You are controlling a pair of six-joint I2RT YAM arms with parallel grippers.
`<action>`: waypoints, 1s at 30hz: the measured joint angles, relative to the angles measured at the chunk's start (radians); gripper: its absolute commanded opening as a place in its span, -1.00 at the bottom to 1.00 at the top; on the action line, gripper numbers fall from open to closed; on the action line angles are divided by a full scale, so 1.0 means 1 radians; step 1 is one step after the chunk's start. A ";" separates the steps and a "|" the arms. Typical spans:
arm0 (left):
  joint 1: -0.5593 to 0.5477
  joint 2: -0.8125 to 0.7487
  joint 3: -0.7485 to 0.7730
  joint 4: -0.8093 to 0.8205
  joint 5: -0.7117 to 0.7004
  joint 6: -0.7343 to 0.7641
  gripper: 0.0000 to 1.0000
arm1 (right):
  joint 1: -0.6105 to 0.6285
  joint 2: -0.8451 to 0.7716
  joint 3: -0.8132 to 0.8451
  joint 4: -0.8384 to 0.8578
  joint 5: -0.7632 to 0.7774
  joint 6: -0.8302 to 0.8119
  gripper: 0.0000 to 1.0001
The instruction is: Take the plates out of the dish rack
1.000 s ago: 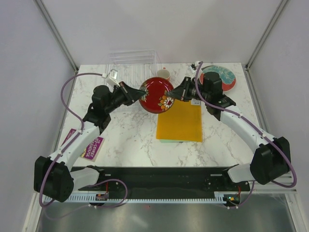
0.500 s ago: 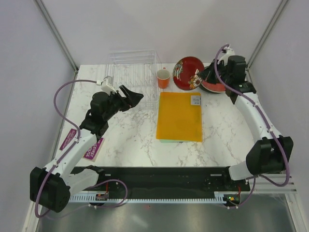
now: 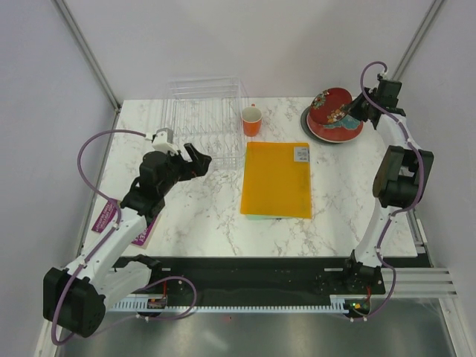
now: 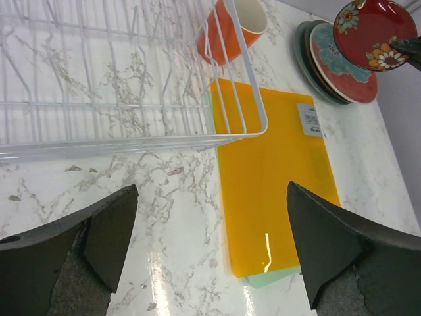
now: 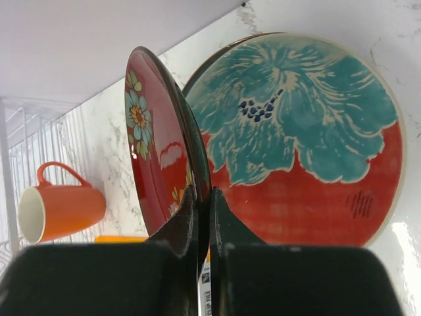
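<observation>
My right gripper (image 3: 356,111) (image 5: 204,212) is shut on the rim of a dark red plate (image 3: 330,106) (image 5: 152,148) with flower prints. It holds the plate tilted on edge, just above a stack of plates (image 3: 336,132) at the back right. On top of that stack lies a red plate with a teal pattern (image 5: 299,141) (image 4: 332,62). The clear dish rack (image 3: 204,111) (image 4: 125,72) stands at the back left, and the slots that show hold nothing. My left gripper (image 3: 198,160) (image 4: 210,247) hangs wide open over bare marble in front of the rack, holding nothing.
An orange cup (image 3: 252,120) (image 4: 231,29) (image 5: 60,207) stands beside the rack's right end. A flat orange-yellow folder (image 3: 277,179) (image 4: 276,178) lies mid-table over a pale green sheet. A pink card (image 3: 121,220) lies near the left edge.
Both grippers held the dark red plate at mid-table. The left gripper let go, opened wide and drew back left. The right arm carried the plate to the back right, over the stack.
</observation>
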 measured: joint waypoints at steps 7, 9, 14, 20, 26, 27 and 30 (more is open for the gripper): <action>0.000 0.005 0.000 -0.008 -0.047 0.084 1.00 | -0.033 0.155 0.113 -0.004 -0.029 0.026 -1.00; 0.000 0.011 0.000 -0.011 -0.053 0.101 1.00 | -0.037 0.176 0.125 -0.004 -0.035 0.030 -1.00; 0.000 0.024 0.000 -0.023 -0.070 0.122 0.99 | -0.042 0.194 0.126 -0.005 -0.035 0.031 -1.00; 0.000 0.024 0.000 -0.040 -0.071 0.130 1.00 | -0.041 0.196 0.079 0.006 -0.041 0.042 -0.91; 0.000 0.021 0.000 -0.066 -0.071 0.130 1.00 | -0.051 0.195 0.049 0.036 -0.070 0.068 -0.07; 0.000 0.017 0.000 -0.072 -0.071 0.130 1.00 | -0.051 0.195 0.047 0.030 -0.068 0.057 0.23; 0.000 0.000 0.000 -0.089 -0.071 0.130 0.99 | -0.049 0.195 0.037 0.011 -0.066 0.058 0.78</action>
